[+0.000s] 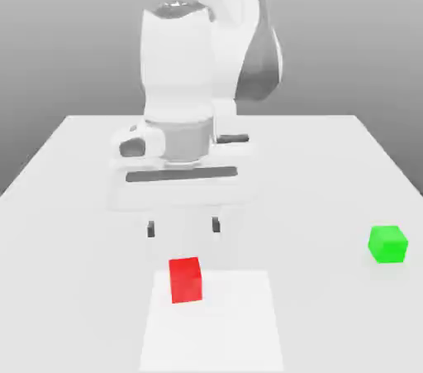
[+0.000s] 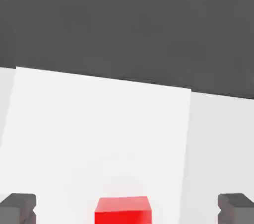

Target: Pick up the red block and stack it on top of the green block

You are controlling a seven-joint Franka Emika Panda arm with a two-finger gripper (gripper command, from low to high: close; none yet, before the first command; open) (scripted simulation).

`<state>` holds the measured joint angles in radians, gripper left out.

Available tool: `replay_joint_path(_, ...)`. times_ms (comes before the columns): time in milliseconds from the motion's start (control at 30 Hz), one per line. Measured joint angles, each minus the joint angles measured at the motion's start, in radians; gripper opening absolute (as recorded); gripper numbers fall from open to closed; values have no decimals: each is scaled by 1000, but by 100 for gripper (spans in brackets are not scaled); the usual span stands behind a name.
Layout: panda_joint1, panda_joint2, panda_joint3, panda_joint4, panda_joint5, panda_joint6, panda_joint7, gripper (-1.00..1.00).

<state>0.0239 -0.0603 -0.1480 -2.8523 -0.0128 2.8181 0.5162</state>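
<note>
Red block [image 1: 186, 280], just one, sits before you on the white square [image 1: 219, 330], your single pair of jaws [image 1: 183, 227] spread wide, with one green block [image 1: 387, 244] well apart toward the exterior view's right.

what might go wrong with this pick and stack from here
The gripper is open but not yet around the red block; coming down off-centre, a finger could knock it. The green block sits well off to the exterior view's right, so the carry might allow a slip.
</note>
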Motion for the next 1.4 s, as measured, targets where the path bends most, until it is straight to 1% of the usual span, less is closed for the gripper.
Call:
replay_joint_path(100,-4,117,15,0,46,95,-42,0)
replay_joint_path(200,-45,226,69,13,103,188,-84,0)
replay_joint_path(233,-62,256,87,17,109,213,-87,-100)
replay_joint_path(467,-69,260,94,17,106,216,-85,-100)
replay_joint_path(600,-53,139,61,1,41,114,-39,-100)
replay_joint_path(700,-64,35,61,-15,5,24,-13,-100)
replay_joint_path(833,88,3,135,12,2,-35,-63,-100)
replay_joint_path(1267,668,15,397,152,35,-162,-313,-100)
replay_joint_path(1333,691,64,402,161,9,-124,-306,-100)
replay_joint_path(1400,690,132,382,166,-34,-64,-279,-100)
